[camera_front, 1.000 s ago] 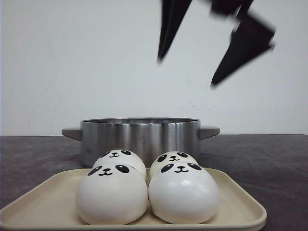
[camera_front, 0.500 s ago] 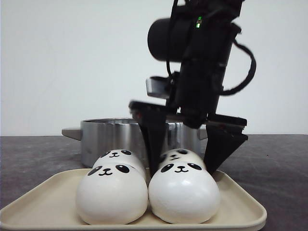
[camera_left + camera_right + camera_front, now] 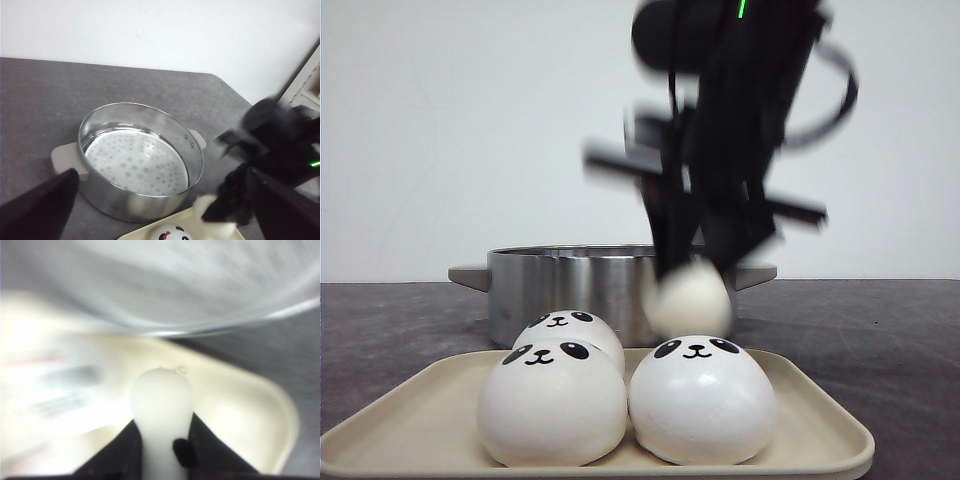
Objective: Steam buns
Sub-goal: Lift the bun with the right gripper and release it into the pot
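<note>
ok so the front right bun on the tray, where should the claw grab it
Take the front right bun across its widest middle, coming straight down from above. It is a smooth dome that narrows toward the top. The front left bun touches its left side, so put one finger front and one back rather than into that seam.

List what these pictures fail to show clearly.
- Front view: motion blur smears the right end effector and the lifted white panda-face bun; its face is unreadable.
- Right wrist view: cream plastic tray blurred.
- Left wrist view: left end effector fingertips cut off; round steel steamer pot hides part of the tabletop.
</note>
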Motion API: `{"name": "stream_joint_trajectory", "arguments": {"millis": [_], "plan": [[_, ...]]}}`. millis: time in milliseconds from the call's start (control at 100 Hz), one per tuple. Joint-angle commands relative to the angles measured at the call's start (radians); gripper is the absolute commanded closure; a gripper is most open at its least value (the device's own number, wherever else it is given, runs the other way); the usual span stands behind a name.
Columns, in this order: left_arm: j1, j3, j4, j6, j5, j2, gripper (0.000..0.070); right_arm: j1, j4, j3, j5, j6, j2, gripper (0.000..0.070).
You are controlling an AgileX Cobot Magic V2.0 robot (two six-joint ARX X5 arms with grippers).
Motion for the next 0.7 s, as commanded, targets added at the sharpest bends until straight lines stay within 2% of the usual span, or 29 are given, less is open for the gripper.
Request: {"name": "stream_joint_trajectory", "arguments": {"millis": [0,220,280,430,690], "plan": [[-0.004,0.012,0.011,0.0,-0.002,0.003,0.0033,0.027,0.014,0.054,-0.005,0.0,-0.068,0.0689],[-0.004,0.012,0.019,0.0,-0.014,0.004,0.0033,0.005,0.111,0.263,0.19,-0.113,-0.144,0.0691],[-0.004,0.012,0.019,0.0,-0.024,0.004,0.0033,-0.033,0.133,0.336,0.193,-0.159,-0.106,0.0691],[-0.004,0.012,0.019,0.0,-0.028,0.004,0.0033,-0.105,0.126,0.473,0.187,-0.193,0.046,0.0691],[-0.004,0.012,0.018,0.0,-0.028,0.004,0.0033,-0.17,0.126,0.507,0.188,-0.211,0.325,0.0691]]}}
